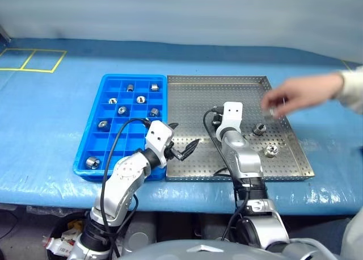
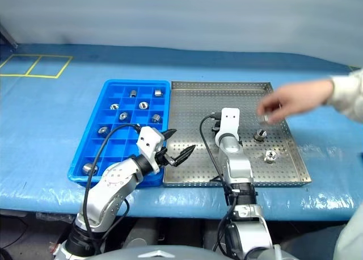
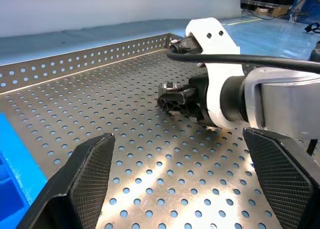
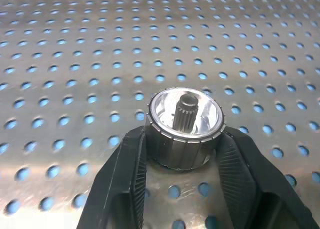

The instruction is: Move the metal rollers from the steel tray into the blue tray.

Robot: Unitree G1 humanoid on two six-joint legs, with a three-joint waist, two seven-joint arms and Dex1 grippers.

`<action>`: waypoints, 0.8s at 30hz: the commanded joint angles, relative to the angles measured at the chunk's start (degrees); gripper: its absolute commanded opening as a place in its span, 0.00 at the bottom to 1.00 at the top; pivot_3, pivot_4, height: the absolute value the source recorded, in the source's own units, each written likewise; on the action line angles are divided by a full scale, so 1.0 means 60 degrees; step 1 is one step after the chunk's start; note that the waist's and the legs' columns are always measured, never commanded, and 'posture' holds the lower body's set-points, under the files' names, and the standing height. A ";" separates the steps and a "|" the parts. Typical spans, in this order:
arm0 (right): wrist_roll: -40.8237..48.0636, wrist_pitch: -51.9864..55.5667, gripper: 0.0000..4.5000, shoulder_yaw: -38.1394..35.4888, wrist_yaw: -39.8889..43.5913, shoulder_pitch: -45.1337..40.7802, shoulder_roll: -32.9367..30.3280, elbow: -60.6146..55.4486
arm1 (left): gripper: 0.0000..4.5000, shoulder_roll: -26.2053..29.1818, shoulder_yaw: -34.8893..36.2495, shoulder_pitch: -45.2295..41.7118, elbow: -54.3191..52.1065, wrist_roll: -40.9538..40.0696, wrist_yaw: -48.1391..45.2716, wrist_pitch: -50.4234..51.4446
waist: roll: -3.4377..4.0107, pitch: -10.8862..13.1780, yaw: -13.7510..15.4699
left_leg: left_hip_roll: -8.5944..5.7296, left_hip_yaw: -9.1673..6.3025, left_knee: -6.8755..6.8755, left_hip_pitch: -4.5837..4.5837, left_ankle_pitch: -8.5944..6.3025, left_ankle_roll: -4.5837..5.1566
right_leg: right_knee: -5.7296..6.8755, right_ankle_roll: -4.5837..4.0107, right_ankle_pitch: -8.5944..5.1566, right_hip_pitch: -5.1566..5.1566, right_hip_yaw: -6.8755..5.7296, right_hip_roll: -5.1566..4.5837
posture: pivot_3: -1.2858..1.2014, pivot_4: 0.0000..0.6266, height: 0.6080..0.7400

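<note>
The worktop [image 1: 51, 118] is covered with a blue sheet, with yellow tape lines at its far left corner. On it, side by side and touching along one edge, lie the steel tray [image 1: 193, 95] on the right and the narrower blue tray [image 1: 108, 81] on the left.

The steel tray's perforated floor carries two loose metal rollers [image 1: 259, 129] in its right half, one [image 1: 272, 150] nearer the front rim than the other. A person's hand [image 1: 295, 95] reaches in from the right above the tray's right side, with something small and shiny at its fingertips; what it is cannot be made out.

The blue tray's square compartments hold eight rollers: seven spread over its far half and one [image 1: 92, 162] alone in the near left corner compartment.

The right arm stretches forward over the middle of the steel tray. In the right wrist view, the right pincer [image 4: 182, 154] is closed on a roller [image 4: 184, 124] that stands upright on the tray floor, one finger pressed against each side of it. This roller has a ribbed rim and a small toothed stub in its centre.

The left pincer [image 1: 184, 147] hovers over the seam between the two trays, near their front edge, pointing right, its fingers spread wide and empty.
</note>
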 commanded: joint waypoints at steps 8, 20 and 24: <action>-0.0109 0.0756 0.37 0.2553 0.2250 -0.0213 -0.0706 -0.3494 | 1.00 0.0075 0.1268 0.0440 -0.0754 0.0162 0.0943 -0.0686 | 0.0002 0.0005 0.0099 | 0.0011 -0.0003 -0.0003 0.0003 0.0000 0.0000 | -0.0002 -0.0005 -0.0006 -0.0002 -0.0010 0.0004 | 0.64 0.24 1.00; 0.0395 0.0565 0.37 0.3112 0.3332 -0.1667 0.0269 -0.1842 | 1.00 0.0519 0.2224 0.1680 -0.1836 0.0123 0.1394 -0.0594 | 0.0001 0.0010 0.0885 | 0.0009 -0.0007 -0.0028 -0.0003 -0.0001 -0.0003 | -0.0015 -0.0012 -0.0010 -0.0009 -0.0026 -0.0005 | 0.70 0.24 1.00; 0.0508 0.0489 0.37 0.3173 0.3529 -0.1686 0.0507 -0.1383 | 1.00 0.0571 0.2509 0.2061 -0.2119 0.0112 0.1435 -0.0524 | 0.0003 0.0012 0.1186 | 0.0010 -0.0009 -0.0031 -0.0012 -0.0002 -0.0004 | -0.0021 -0.0014 -0.0012 -0.0015 -0.0033 -0.0014 | 0.71 0.24 1.00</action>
